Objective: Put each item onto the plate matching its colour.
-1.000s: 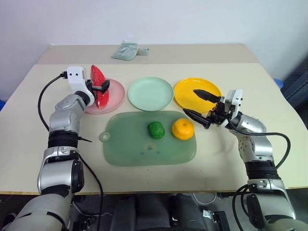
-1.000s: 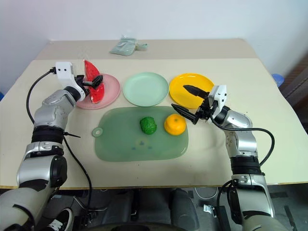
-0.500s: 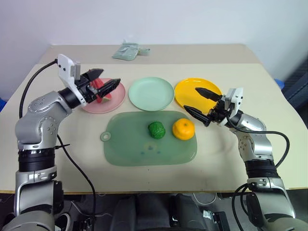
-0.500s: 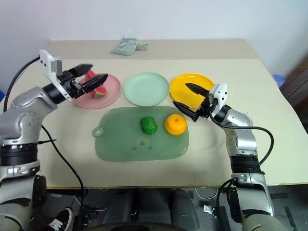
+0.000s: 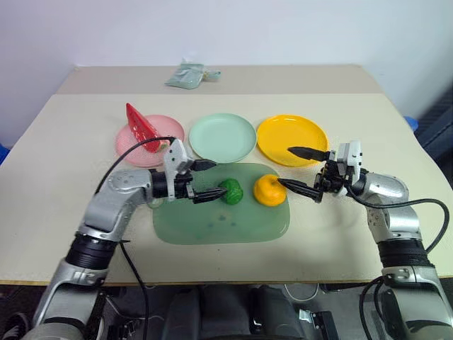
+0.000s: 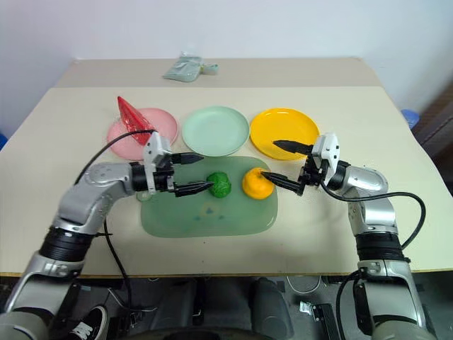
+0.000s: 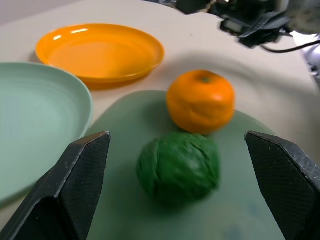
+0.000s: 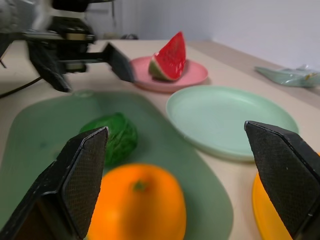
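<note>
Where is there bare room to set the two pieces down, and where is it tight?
Free: the mint plate and the yellow plate are both bare, as is the mat's near half. Crowded: the mat's far edge, where the green vegetable and orange sit between the open left tool and open right tool. The watermelon occupies the pink plate.

Watermelon wedge (image 6: 132, 115) stands on pink plate (image 6: 165, 131).

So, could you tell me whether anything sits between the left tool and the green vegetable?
Nothing visible does. The open left tool points straight at the small bumpy dark-green toy vegetable on the green rounded mat; the round orange toy fruit lies beyond it.
</note>
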You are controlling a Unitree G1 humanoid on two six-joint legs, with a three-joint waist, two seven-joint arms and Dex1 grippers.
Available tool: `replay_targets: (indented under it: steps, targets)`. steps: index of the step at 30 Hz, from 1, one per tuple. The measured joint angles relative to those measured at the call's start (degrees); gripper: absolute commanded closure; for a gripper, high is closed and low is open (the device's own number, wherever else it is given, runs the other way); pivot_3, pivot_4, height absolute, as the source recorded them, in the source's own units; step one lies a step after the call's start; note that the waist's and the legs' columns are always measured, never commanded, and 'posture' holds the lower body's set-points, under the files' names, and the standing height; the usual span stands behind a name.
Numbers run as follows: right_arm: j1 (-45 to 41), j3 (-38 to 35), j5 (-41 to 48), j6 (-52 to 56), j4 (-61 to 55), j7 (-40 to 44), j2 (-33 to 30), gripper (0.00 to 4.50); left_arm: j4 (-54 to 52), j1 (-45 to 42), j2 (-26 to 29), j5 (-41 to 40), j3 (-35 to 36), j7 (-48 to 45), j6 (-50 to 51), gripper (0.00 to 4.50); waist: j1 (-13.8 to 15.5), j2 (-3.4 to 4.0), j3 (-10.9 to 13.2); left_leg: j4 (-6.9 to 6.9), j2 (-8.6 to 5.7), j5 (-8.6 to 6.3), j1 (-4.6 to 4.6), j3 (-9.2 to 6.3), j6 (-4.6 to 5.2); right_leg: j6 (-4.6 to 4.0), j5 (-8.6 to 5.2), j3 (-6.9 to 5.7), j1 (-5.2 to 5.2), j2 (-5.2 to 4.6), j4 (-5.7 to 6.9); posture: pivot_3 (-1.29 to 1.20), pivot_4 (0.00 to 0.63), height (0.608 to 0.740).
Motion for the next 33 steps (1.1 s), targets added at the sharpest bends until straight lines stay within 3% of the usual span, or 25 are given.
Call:
replay_targets:
  steps: [8, 14, 19, 22, 24, 28, 33]
  targets:
    - [2.34, -0.06, -0.23, -1.20, -0.65, -0.73, -0.15, 0.00, 4.94, 0.46, -4.68, 5.49, -3.05, 1.10, -4.74, 0.08, 0.17, 0.00, 0.00, 0.03, 0.00, 0.00, -0.01, 0.01, 0.00, 0.01, 0.00, 0.00, 0.01, -0.01, 0.00, 0.00, 0.150, 0.740]
    - [2.30, -0.07, -0.48, -1.80, -0.48, -1.09, -0.26, 0.00, 6.65, 0.17, -5.82, 7.60, -4.52, 0.98, -4.66, 1.84, 0.13, 0.00, 0.00, 0.03, 0.00, 0.00, -0.01, 0.00, 0.01, 0.01, 0.00, 0.00, 0.01, -0.01, 0.00, 0.00, 0.150, 0.740]
    - [2.29, -0.11, -0.57, -2.73, -0.02, -1.25, -0.25, 0.00, 8.38, -0.69, -7.59, 8.98, -3.92, 3.48, -6.21, 1.86, 0.33, 0.00, 0.00, 0.06, 0.00, 0.00, 0.00, 0.00, 0.01, 0.01, 0.01, -0.01, 0.02, -0.01, 0.01, 0.00, 0.150, 0.740]
    - [2.23, -0.08, -0.66, -3.15, 0.64, -1.47, -0.14, 0.00, 15.23, -7.43, -13.00, 8.29, 2.77, 13.49, -7.80, 1.86, 1.11, -0.13, 0.07, 0.14, 0.00, 0.00, -0.01, -0.02, 0.01, 0.02, 0.02, -0.01, 0.02, 0.00, 0.03, 0.00, 0.150, 0.740]
    - [2.12, -0.06, -0.71, -3.41, 0.85, -1.69, 0.04, 0.00, 18.77, -12.76, -13.61, 7.91, 8.00, 18.51, -9.33, 1.86, 1.20, -0.12, 0.07, 0.12, -0.01, 0.00, -0.01, -0.01, 0.02, 0.03, 0.02, -0.01, 0.04, -0.01, 0.00, 0.00, 0.150, 0.740]
    - [-0.16, -0.18, -0.80, -2.57, 3.04, -4.77, 1.46, 0.00, 30.53, -19.31, -14.37, 11.21, 10.09, 24.37, -15.65, 1.86, 1.21, -0.10, 0.06, 0.10, -0.02, -0.03, 0.00, 0.01, 0.06, 0.04, 0.03, -0.02, 0.04, -0.01, 0.00, 0.00, 0.150, 0.740]
    - [-6.46, -0.32, -1.45, -1.45, 4.81, -11.75, 5.30, 0.00, 51.55, -26.44, -19.70, 13.91, 10.62, 31.33, -20.49, 1.86, 1.34, -0.21, 0.13, 0.13, -0.03, -0.03, -0.09, 0.01, 0.06, 0.08, 0.05, -0.05, -0.01, -0.01, -0.04, 0.00, 0.150, 0.740]
